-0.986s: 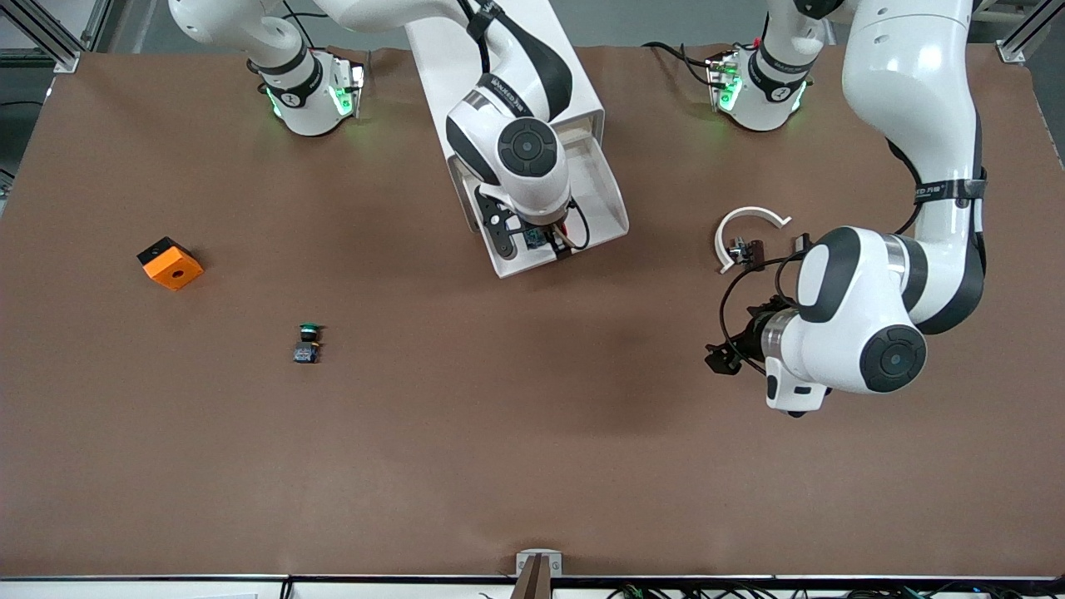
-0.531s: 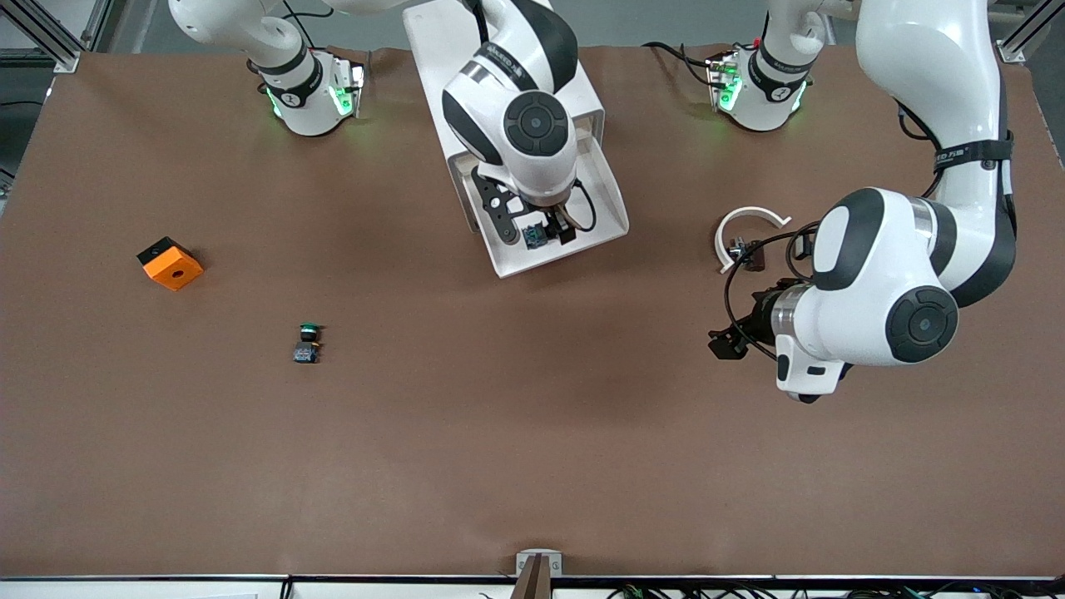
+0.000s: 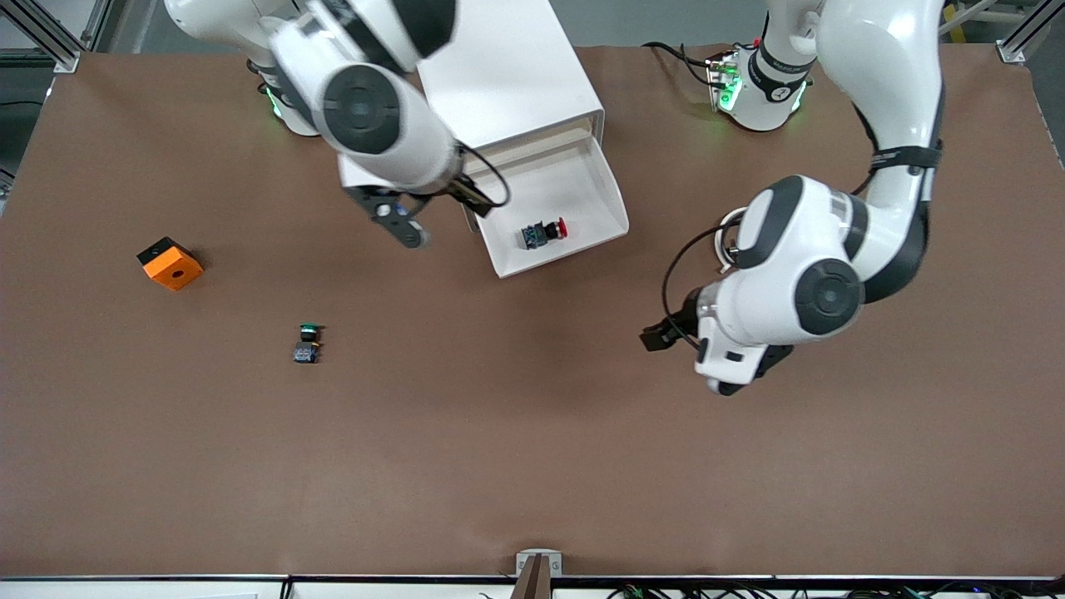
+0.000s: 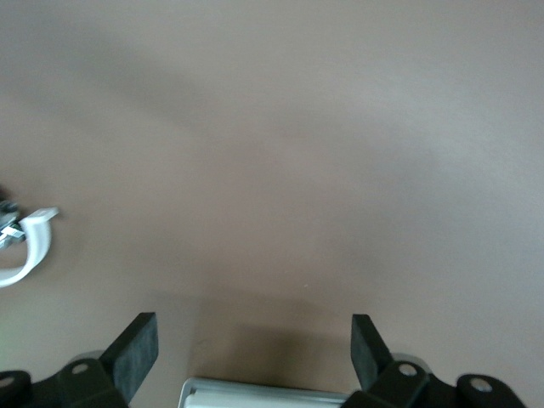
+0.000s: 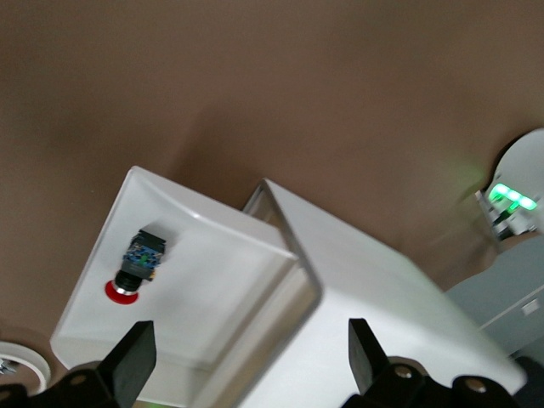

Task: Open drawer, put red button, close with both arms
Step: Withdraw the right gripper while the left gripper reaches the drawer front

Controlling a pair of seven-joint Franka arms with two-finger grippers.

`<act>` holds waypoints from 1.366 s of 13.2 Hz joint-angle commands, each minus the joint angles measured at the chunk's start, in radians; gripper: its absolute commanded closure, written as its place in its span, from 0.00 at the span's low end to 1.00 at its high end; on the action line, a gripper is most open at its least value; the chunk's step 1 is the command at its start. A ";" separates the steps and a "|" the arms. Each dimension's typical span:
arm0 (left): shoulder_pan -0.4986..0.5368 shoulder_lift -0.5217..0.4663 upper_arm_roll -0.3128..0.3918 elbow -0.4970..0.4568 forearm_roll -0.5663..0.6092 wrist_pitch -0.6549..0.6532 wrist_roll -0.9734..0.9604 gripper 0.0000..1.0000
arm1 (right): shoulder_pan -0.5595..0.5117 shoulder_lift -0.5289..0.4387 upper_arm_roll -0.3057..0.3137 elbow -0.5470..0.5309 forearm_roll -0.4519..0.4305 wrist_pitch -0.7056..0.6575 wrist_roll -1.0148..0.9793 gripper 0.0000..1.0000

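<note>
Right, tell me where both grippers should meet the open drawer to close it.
Push, don't grip: the drawer juts from the cabinet toward the front camera, red button lying inside. Probably set both open grippers, left and right, against its flat front lip.

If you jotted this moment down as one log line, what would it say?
drawer: open | red button: lying in drawer | right gripper: open, over table beside drawer | left gripper: open, empty, over bare table | closing: not yet done

So the red button (image 5: 136,263) is lying on its side in the pulled-out top drawer (image 5: 212,289) of the white cabinet (image 5: 382,297). Right gripper (image 5: 246,361) hangs above it, fingers (image 5: 132,357) spread wide, nothing in them.
</note>
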 commanded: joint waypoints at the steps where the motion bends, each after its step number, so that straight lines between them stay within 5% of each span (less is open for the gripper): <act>1: -0.052 -0.009 0.001 -0.072 0.050 0.096 0.044 0.00 | -0.092 -0.116 0.008 -0.091 -0.010 -0.032 -0.270 0.00; 8: -0.227 -0.018 -0.005 -0.258 0.087 0.253 0.055 0.00 | -0.324 -0.303 0.007 -0.332 -0.104 0.047 -0.856 0.00; 12: -0.248 -0.102 -0.049 -0.506 0.084 0.518 0.051 0.00 | -0.401 -0.429 0.007 -0.533 -0.181 0.195 -1.071 0.00; 18: -0.246 -0.111 -0.094 -0.516 0.082 0.485 0.038 0.00 | -0.475 -0.472 0.007 -0.579 -0.233 0.232 -1.199 0.00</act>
